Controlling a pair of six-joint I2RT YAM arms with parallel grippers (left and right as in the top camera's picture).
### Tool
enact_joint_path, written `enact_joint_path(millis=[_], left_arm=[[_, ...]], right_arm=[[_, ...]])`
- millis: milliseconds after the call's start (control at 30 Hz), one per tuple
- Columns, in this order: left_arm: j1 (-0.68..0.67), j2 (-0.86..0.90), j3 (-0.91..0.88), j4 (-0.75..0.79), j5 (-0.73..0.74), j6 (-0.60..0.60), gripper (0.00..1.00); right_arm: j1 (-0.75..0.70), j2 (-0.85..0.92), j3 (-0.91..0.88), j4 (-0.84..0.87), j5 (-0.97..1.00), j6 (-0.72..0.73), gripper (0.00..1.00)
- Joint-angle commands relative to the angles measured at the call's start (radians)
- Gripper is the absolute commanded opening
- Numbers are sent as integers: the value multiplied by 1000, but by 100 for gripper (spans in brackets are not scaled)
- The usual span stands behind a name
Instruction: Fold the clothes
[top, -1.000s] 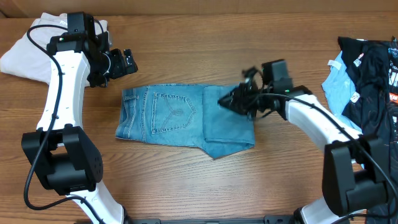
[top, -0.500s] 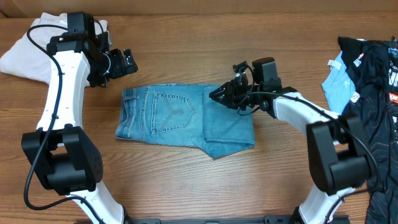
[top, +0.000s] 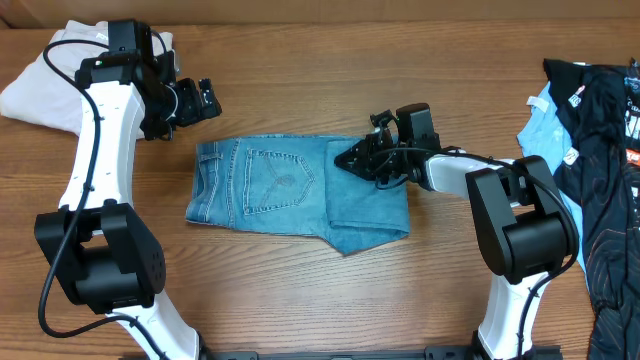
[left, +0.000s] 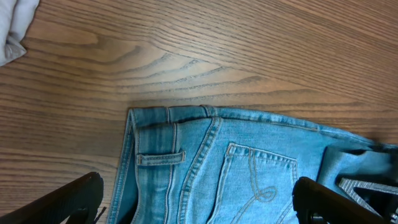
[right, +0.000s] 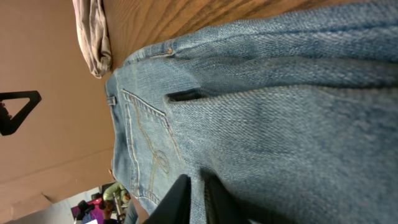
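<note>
Right gripper (top: 350, 160) is pressing on the jeans (top: 250, 200) beneath it (jaws narrow), seemingly flattening the fold already made, which calls for lifting away without the jeans next.

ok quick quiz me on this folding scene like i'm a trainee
1. True or false: the left hand is holding the jeans.
2. In the overhead view, what lies at the top left of the table? A) a pale garment B) a black printed garment C) a second pair of jeans
3. Which hand is down at the jeans' folded right part?

Key: 1 false, it is open, off the denim. 2 A. 3 the right hand.
</note>
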Motion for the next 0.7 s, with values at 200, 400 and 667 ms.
enact_joint_path(millis=[200, 400, 667], left_arm=[[-8, 23, 13, 1, -72, 52, 100], [-8, 40, -30, 3, -71, 104, 100], [70, 140, -53, 3, 73, 187, 100]], right_arm=[[-54, -272, 103, -165, 24, -39, 69], [-110, -439, 170, -459, 117, -182, 100], [-175, -586, 190, -875, 396, -317, 100]])
